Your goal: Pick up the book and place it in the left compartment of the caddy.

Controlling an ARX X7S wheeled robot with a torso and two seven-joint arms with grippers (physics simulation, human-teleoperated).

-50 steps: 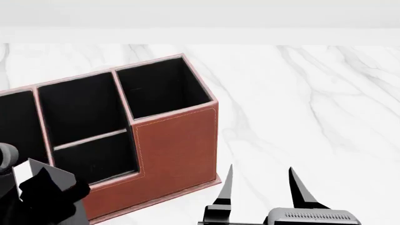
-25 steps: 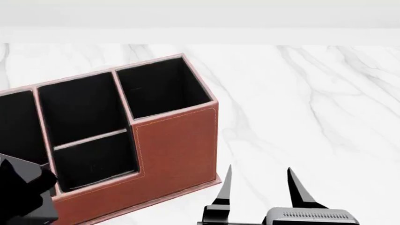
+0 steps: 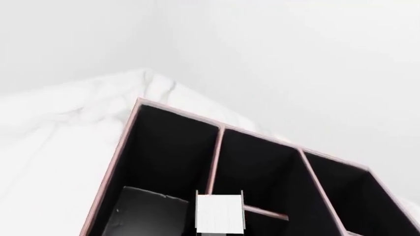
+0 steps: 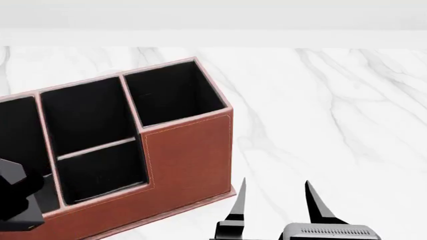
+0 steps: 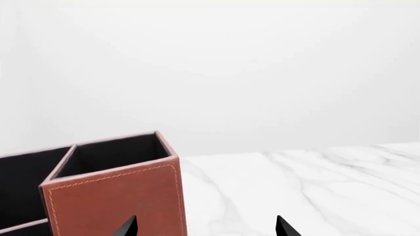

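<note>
Holding the left arm above the caddy [image 4: 187, 150], I read the left wrist view: the book [image 3: 220, 211], white page edges up, hangs over the divider at the left compartment [image 3: 164, 152]. I cannot tell whether the left pincer [image 4: 17, 200] grips it; its jaws are hidden. That compartment is empty. Right pincer [image 4: 273, 210] idles, jaws apart, over the marble surface [image 4: 333, 110], clear of the caddy to avoid contact.
</note>
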